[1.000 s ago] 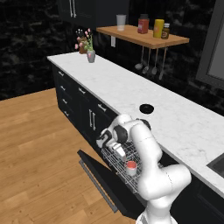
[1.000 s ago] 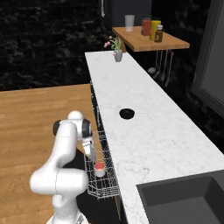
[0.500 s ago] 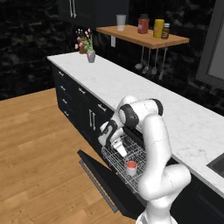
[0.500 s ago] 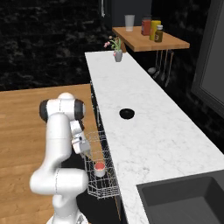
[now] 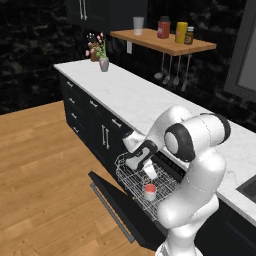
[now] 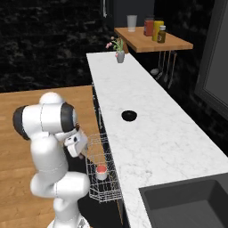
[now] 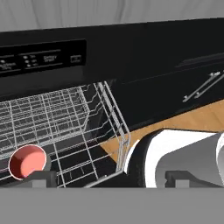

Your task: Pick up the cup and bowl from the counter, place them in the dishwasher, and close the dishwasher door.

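The cup [image 5: 150, 191] [image 6: 102, 171] [image 7: 27, 161], white with a red inside, stands upright in the white wire rack [image 5: 134, 176] [image 7: 65, 118] pulled out of the dishwasher [image 7: 43, 54]. The dishwasher door [image 5: 117, 207] lies folded down and open under the rack. My gripper [image 5: 145, 167] [image 7: 109, 179] hovers above the rack, up and to the left of the cup, open with nothing between its fingertips [image 7: 39, 177]. The black bowl [image 6: 129, 116] rests on the white marble counter [image 6: 147, 133] [image 5: 135, 97], apart from the arm.
A small vase of flowers [image 5: 103, 62] [image 6: 120, 55] sits at the counter's far end. A wooden shelf [image 5: 165, 44] [image 6: 153, 42] with jars and a tumbler hangs above. A dark sink [image 6: 187, 205] is at the near end. Dark cabinets [image 5: 87, 110] flank the dishwasher over wooden floor [image 5: 45, 165].
The hand has drawn up and away from the cup, which stays in the rack. The elbow has swung higher. The jaws remain wide.
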Available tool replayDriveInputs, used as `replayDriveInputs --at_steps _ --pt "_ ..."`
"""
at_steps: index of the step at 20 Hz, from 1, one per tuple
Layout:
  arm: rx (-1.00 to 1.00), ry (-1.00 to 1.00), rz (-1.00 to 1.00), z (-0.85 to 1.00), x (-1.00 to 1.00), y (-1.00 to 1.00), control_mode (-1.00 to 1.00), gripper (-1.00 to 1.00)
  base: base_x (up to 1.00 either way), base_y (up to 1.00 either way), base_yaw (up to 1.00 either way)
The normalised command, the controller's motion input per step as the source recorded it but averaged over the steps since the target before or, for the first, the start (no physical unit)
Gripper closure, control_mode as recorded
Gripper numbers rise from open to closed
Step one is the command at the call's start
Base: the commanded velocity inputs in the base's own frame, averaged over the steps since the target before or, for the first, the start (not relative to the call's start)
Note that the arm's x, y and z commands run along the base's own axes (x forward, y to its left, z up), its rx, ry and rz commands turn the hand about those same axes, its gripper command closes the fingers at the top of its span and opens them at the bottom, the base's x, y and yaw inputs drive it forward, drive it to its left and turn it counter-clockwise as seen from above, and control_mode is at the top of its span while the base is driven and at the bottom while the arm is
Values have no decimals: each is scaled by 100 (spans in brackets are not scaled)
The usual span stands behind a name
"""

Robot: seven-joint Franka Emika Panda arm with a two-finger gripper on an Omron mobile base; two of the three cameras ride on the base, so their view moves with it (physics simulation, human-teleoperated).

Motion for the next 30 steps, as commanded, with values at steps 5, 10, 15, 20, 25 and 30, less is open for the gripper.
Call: replayDriveInputs --at_steps 5,10,15,20,25,30 --pt "0 -28 0 100 -37 0 -100 -100 0 0 0" --pt "0 -17 2 100 -31 1 -100 -100 0 0 0" --pt "0 -2 5 84 1 0 -100 -100 0 0 0" --pt "5 9 2 57 43 -14 -100 -100 0 0 0" --pt "12 21 2 47 62 -31 -100 -100 0 0 0" --pt "1 21 34 22 29 -31 -100 -100 0 0 0"
